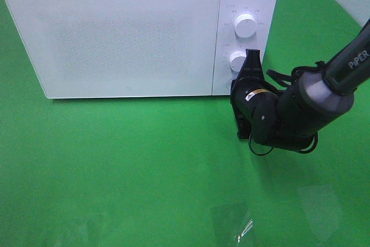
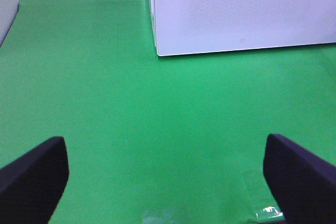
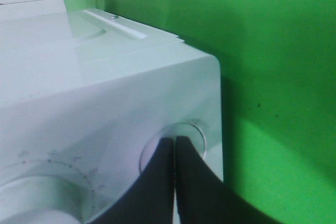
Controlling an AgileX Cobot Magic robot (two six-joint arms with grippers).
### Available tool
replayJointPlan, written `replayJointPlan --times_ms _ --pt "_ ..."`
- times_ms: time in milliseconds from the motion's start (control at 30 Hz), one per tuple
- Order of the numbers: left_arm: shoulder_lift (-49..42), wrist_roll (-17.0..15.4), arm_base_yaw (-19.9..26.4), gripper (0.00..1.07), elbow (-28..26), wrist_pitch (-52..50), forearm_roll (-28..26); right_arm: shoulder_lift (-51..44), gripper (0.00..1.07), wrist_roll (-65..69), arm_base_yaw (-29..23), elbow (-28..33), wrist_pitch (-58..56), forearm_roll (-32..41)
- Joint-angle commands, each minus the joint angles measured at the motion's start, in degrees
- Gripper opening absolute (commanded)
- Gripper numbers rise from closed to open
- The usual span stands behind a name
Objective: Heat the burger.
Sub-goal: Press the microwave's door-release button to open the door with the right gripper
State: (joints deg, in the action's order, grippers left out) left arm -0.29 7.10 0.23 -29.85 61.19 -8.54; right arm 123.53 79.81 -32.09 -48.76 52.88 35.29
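While touching the round control (image 3: 198, 132) on the microwave (image 1: 127, 33) with right gripper (image 3: 175, 141) pressed together, left gripper (image 2: 165, 182) spread idle, burger unseen, maybe inside: could skid off sideways, mis-set heating, or shove the microwave.

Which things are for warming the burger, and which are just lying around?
For the job: microwave, door shut; right tool, shut, at its controls. No burger in sight.
Lying around: clear plastic scrap; left tool, open, holding nothing.
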Motion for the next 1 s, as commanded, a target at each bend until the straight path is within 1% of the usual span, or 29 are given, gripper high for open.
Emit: replayJointPlan --times_ms 33,333,500,633,867,967,1000 --pt "-0.9 -0.3 0.2 0.93 0.1 -0.3 0.1 -0.1 0.0 -0.8 0.1 -0.5 4.6 0.0" --pt "-0.9 -0.3 0.2 0.93 0.1 -0.3 0.1 -0.1 0.0 -2.9 0.8 -0.5 7.3 2.7" --pt "-0.9 -0.3 0.2 0.93 0.1 -0.3 0.1 -0.1 0.0 -2.9 0.8 -0.9 8.0 2.8" --pt "-0.9 -0.3 0.2 0.93 0.1 -0.3 0.1 -0.1 0.0 -3.0 1.2 -3.9 8.9 3.1" --pt "-0.9 -0.3 0.2 0.93 0.1 -0.3 0.1 -0.1 0.0 -4.6 2.2 -6.2 11.3 4.3" --pt "-0.9 -0.3 0.2 0.93 0.1 -0.3 0.1 0.2 0.0 -7.2 2.9 -8.7 11.4 3.8" --pt "-0.9 -0.3 0.2 0.93 0.1 -0.3 0.1 0.6 0.0 -7.6 3.0 -9.9 12.9 3.8"
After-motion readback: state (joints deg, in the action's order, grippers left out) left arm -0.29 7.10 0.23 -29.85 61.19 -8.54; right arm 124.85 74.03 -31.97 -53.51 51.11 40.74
